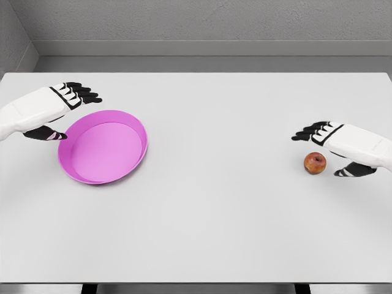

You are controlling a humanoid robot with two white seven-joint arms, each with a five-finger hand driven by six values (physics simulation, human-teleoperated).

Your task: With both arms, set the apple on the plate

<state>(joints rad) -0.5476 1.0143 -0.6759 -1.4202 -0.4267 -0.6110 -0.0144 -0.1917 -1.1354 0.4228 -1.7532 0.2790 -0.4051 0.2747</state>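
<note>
No text, label, brand, number or sign can be read anywhere in the head view; every visible face is plain and unmarked.

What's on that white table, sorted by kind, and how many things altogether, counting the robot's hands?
Plates: 1, the pink plate
Fruit: 1, the red apple
Robot hands: 2, the left hand by the plate and the right hand by the apple, both open
Total: 4
</note>
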